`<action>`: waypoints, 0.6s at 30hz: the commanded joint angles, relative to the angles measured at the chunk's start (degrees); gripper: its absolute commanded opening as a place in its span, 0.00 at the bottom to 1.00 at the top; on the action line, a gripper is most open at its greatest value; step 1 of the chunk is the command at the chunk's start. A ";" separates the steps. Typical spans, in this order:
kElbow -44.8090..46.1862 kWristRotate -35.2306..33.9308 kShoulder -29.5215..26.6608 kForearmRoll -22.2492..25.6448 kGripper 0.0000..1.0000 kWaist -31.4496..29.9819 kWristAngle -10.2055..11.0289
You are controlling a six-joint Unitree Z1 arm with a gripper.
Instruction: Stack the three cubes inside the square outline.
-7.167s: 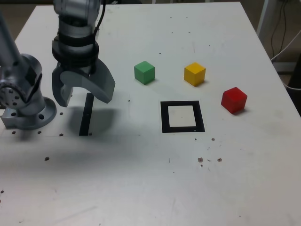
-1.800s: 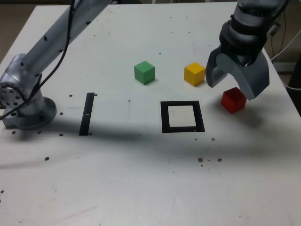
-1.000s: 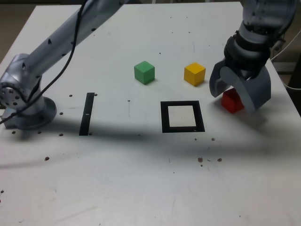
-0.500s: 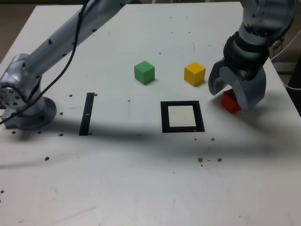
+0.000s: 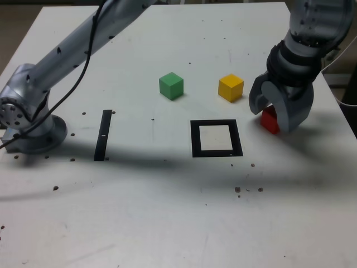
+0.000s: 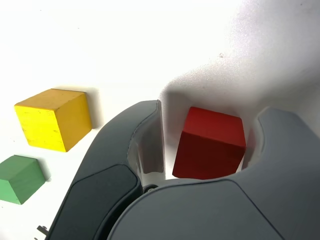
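The red cube (image 5: 269, 120) rests on the white table to the exterior view's right of the square outline (image 5: 194, 139). My gripper (image 5: 273, 115) is lowered over it with one finger on each side. The wrist view shows the red cube (image 6: 210, 142) between the dark fingers (image 6: 145, 135). A thin gap shows along one finger, and the other finger is at the cube's face. The gripper (image 6: 210, 114) is open and narrow around the cube. The yellow cube (image 5: 231, 87) and green cube (image 5: 171, 86) sit apart behind the outline. Both the yellow cube (image 6: 52, 119) and the green cube (image 6: 20, 178) show in the wrist view.
A narrow black strip (image 5: 103, 134) lies flat at the exterior view's left, near the arm's base (image 5: 30, 125). The arm reaches across the back of the table. The table's right edge (image 5: 334, 106) runs close to the gripper, with cables beyond it.
Over the last second the fingers have drawn in around the red cube, from wide apart to close on both sides. The cube has stayed where it was.
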 commanded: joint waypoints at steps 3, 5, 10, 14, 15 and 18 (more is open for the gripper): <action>0.23 -0.07 0.36 -0.10 0.37 -0.12 0.26; 0.27 -0.11 0.39 -0.10 0.37 -0.13 0.35; 0.32 -0.20 0.50 -0.07 0.37 -0.14 0.46; 0.36 -0.20 0.51 -0.08 0.37 -0.14 0.53; 0.36 -0.20 0.48 -0.07 0.37 -0.13 0.55; 0.36 -0.25 0.30 0.07 0.37 -0.12 0.59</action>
